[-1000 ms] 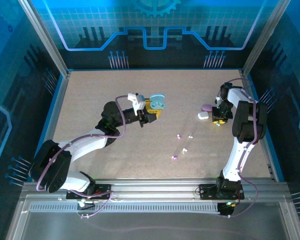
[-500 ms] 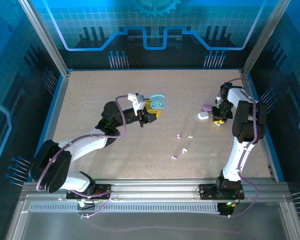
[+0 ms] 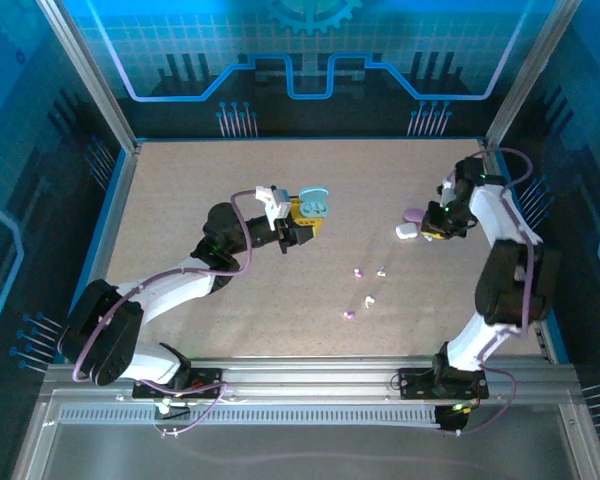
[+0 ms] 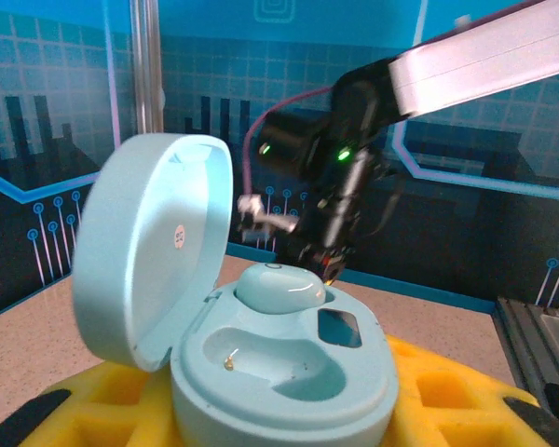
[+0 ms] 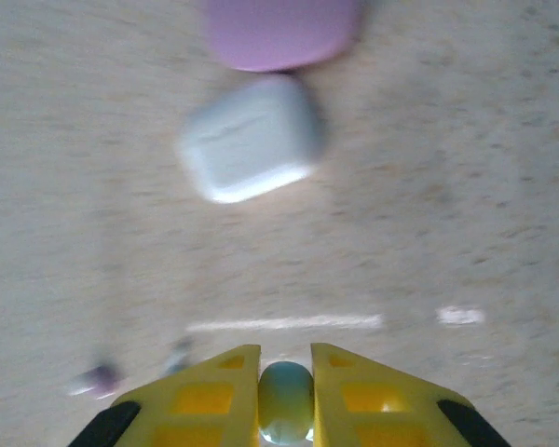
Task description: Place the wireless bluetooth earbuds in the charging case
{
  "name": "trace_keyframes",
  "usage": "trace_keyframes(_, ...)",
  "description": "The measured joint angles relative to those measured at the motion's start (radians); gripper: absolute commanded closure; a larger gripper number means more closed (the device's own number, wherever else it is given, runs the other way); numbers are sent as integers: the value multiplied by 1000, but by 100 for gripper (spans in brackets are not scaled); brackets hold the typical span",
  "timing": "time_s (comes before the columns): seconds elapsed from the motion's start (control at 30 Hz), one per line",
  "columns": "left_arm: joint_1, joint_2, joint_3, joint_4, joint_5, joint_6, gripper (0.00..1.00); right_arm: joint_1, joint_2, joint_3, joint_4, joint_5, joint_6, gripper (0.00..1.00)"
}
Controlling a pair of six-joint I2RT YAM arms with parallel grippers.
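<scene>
One bud [image 4: 278,284] is sitting in the far slot of the open blue case [image 4: 363,372]. The left end effector [image 3: 302,218] is squeezing that case by its sides. The near slot [image 4: 279,358] is waiting empty. The right end effector [image 5: 285,368] is pinching a blue bud [image 5: 286,405] beside the white case [image 5: 250,140] and pink case [image 5: 284,33]. Loose buds [image 3: 367,300] are lying nearer, mid-desk. Bare desk [image 3: 180,190] is lying between the arms, so crossing looks easy, but the right wall [image 3: 570,230] is standing close.

Speckled beige tabletop [image 3: 180,190], blue circuit-pattern walls [image 3: 400,40], aluminium posts [image 3: 86,72]
</scene>
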Motion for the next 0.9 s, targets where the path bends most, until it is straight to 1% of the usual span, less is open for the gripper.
trace_keyframes(0.1,0,14,0,1,-25,1,68,13,-131,-35,41,-164,67,80)
trace_keyframes(0.17,-1,30,0,0,-43,3,68,37,-179,-38,69,-261,109,80)
trace_keyframes(0.27,-4,57,0,0,-71,5,68,90,-220,-45,121,-396,171,80)
trace_keyframes(0.4,-7,76,0,0,-105,8,68,171,-239,-46,177,-529,243,79)
trace_keyframes(0.6,-21,84,0,5,-137,28,68,301,-252,-41,262,-624,337,79)
trace_keyframes(0.77,-34,95,0,13,-164,43,68,408,-253,0,309,-631,396,78)
trace_keyframes(0.9,-48,102,0,31,-188,57,68,470,-253,46,341,-623,421,78)
